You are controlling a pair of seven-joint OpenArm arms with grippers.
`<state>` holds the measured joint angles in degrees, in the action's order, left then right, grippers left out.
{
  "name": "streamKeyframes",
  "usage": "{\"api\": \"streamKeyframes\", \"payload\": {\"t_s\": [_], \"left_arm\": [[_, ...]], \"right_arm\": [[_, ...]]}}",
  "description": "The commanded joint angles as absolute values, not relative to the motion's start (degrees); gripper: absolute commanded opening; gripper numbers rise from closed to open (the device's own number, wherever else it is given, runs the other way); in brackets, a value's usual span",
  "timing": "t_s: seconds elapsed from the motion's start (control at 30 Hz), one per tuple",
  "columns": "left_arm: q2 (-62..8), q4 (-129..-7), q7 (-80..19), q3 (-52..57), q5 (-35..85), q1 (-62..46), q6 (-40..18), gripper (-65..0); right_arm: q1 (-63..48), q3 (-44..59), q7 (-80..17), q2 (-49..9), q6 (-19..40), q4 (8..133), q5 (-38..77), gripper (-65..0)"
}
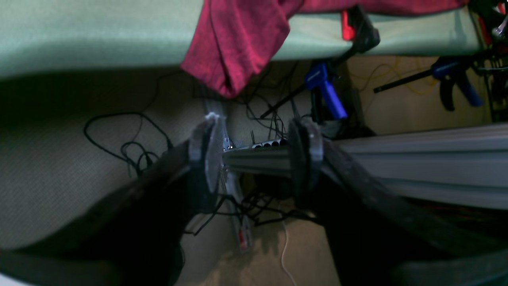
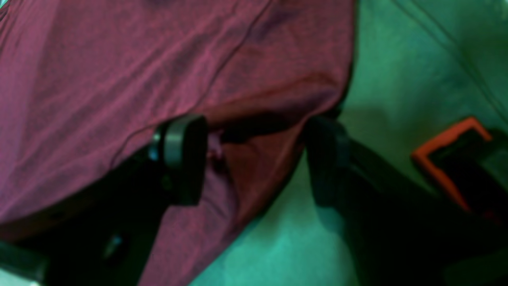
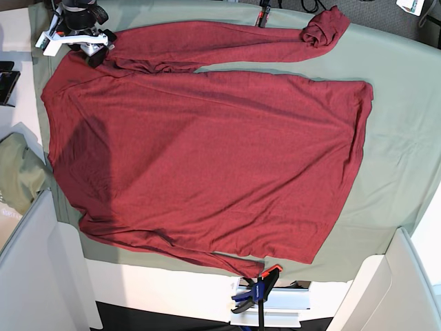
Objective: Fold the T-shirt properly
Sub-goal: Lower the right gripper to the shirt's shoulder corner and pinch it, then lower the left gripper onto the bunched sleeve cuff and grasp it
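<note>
While my left wrist camera looks off the table edge, my left gripper [image 1: 254, 155] shows both fingers well apart with nothing between them; only cables and a grey rail lie behind the gap. Above it, the pale green table cloth [image 1: 79, 35] runs along the top of the view, and a fold of the T-shirt [image 1: 234, 47] hangs over that edge. A blue clamp [image 1: 325, 89] sits just below the table edge, right of the hanging fold.

From my right wrist camera, my right gripper [image 2: 254, 159] also stands wide apart. The dark red fabric fills the upper left of the view, and its hem passes between the two fingers; whether either pad touches the cloth I cannot tell, as the view is blurred. An orange-edged object [image 2: 448, 155] lies on the green cloth to the right.

From the base camera, the shirt is spread flat across the table, body filling the centre, one sleeve stretched along the far edge with its cuff bunched. One arm's white and black end [image 3: 79, 38] sits at the shirt's upper left corner. A bundled green cloth [image 3: 17, 172] rests at the left side.
</note>
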<state>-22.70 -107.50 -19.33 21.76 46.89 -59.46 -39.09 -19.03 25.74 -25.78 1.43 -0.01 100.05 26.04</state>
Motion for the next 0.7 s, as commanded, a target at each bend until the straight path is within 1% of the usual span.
{"api": "streamKeyframes", "payload": {"t_s": [0.0, 0.17, 0.27, 0.3, 0.4, 0.67], "left_arm": [[-23.2, -109.01, -18.28, 23.27, 48.4, -59.96, -40.0, -34.6], [-23.2, -112.88, -18.26, 28.36, 49.47, -59.33, -40.0, -34.5], [-23.18, -113.19, -18.26, 28.64, 48.1, -56.64, -40.0, -34.3], [-23.2, -113.19, -18.24, 28.08, 47.22, -55.55, -40.0, -31.7], [-23.83, -113.19, -18.22, 24.62, 44.56, -52.62, -40.0, -19.5], [-23.97, -113.19, -17.82, 16.36, 36.38, -48.42, -40.0, -18.9]], "right_arm": [[-18.76, 25.8, -24.43, 1.1, 0.23, 100.82, 26.3, -25.8], [-18.79, 25.8, -24.43, 1.1, 0.23, 100.82, 25.87, -25.8], [-18.79, 25.8, -24.43, 1.1, 0.23, 100.82, 25.89, -25.8], [-18.79, 25.8, -24.43, 1.1, 0.27, 100.82, 25.89, -25.8], [-18.79, 25.8, -24.43, 1.1, 0.38, 100.79, 25.56, -25.8], [-18.79, 25.8, -24.4, 1.1, 0.36, 100.82, 24.62, -25.8]]}}
